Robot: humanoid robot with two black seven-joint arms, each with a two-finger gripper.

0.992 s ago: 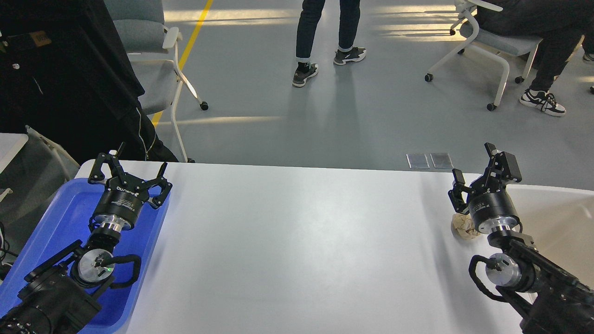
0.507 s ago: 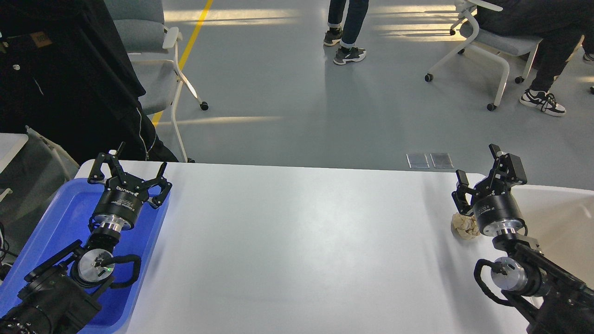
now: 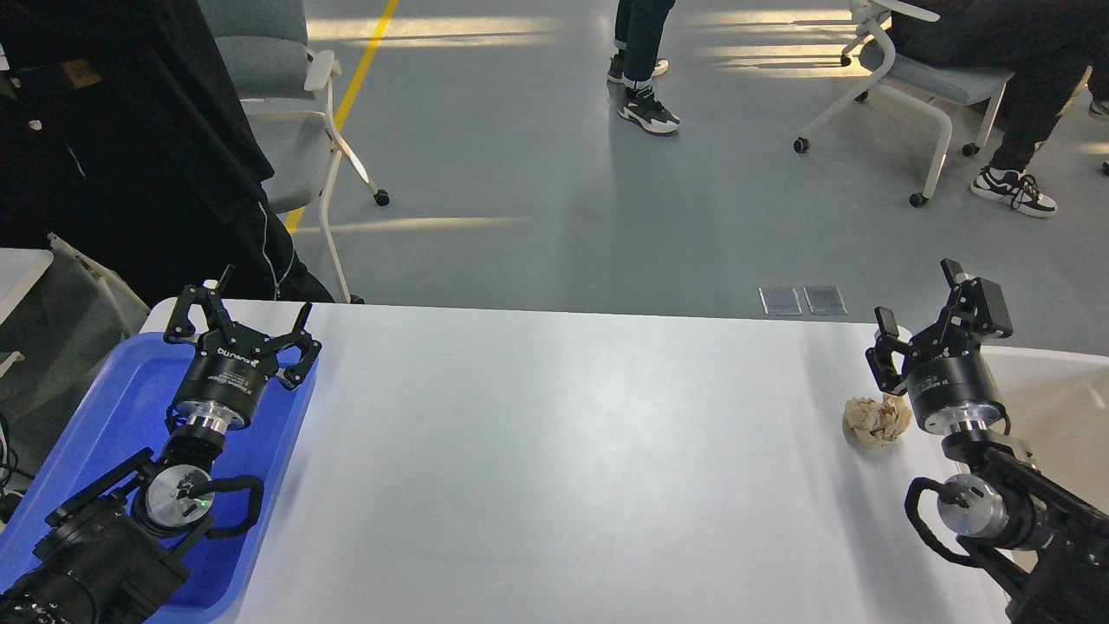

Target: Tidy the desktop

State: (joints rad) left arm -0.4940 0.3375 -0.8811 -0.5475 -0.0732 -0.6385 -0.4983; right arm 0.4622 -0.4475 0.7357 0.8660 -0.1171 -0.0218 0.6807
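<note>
The desktop (image 3: pixel 554 451) fills the lower frame, glossy white, its long axis running left to right across the view, far edge square to the grey floor beyond. Over on the left side sits a blue tray (image 3: pixel 113 407), long side running away from the robot; nothing loose can be made out on its bare part, though the left arm covers much of it. On the right edge, a cream bin (image 3: pixel 1053 390) shows just a curved wall and pale inside, and I can't tell what, if anything, it holds.

Left gripper (image 3: pixel 238 316) hangs above the tray's far corner, fingers spread wide apart, nothing between them. There's white lettering on its black collar, too small to read. Right gripper (image 3: pixel 931 316) is up over the bin's near rim, fingers parted, gripping nothing; the small print on its collar can't be read either.

And the smallest item: a crumpled ball of paper (image 3: pixel 875 422), beige-white, lying on the desktop near the right end, just left of the right gripper's body and just beside the bin.
</note>
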